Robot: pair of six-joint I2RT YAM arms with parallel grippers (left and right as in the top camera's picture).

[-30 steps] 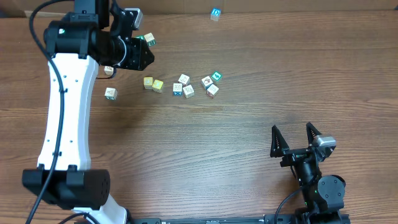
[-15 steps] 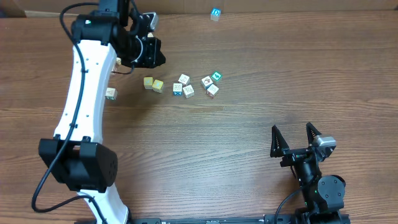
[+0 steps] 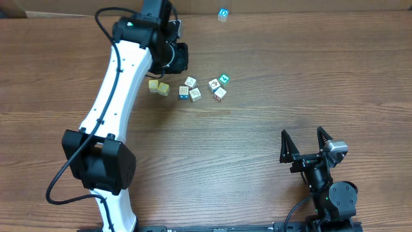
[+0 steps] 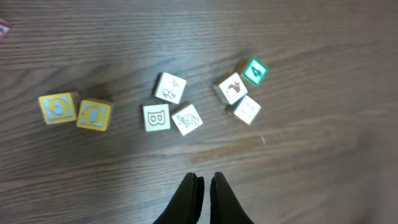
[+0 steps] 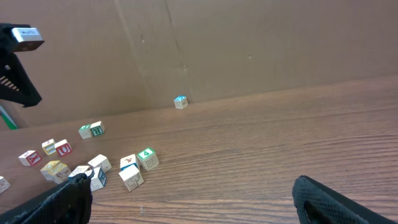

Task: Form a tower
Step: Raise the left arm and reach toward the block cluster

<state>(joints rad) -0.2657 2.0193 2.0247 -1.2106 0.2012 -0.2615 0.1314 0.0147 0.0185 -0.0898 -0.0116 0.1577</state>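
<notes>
At the far edge of the worktop (image 3: 309, 71), just in front of the cardboard wall (image 5: 261, 43), I see a single cube with blue print on its top face. It stands upright and alone, well apart from everything else.

Left of the middle, the left tool (image 4: 203, 180) hangs high over the loose cubes. Its fingers are pressed together with only a thin slit between them, and they hold nothing. From overhead, the white left arm (image 3: 112, 96) runs from the near left toward the far side, and its dark wrist covers the wood just far-left of the cubes.

Through the left wrist camera I see two yellow cubes (image 4: 57, 107) side by side at the left. Right of them sits a cream trio (image 4: 169, 87), packed close, with the B cube (image 4: 156, 117) on its near left. Further right lies a second trio (image 4: 233, 88), and the green 4 cube (image 4: 254, 71) is the farthest of those three.

Near the right corner, the right tool (image 3: 301, 132) sits high with its fingers spread wide, pointing toward the far side. It grips nothing and is well apart from the loose cubes and from the cube at the far edge.
</notes>
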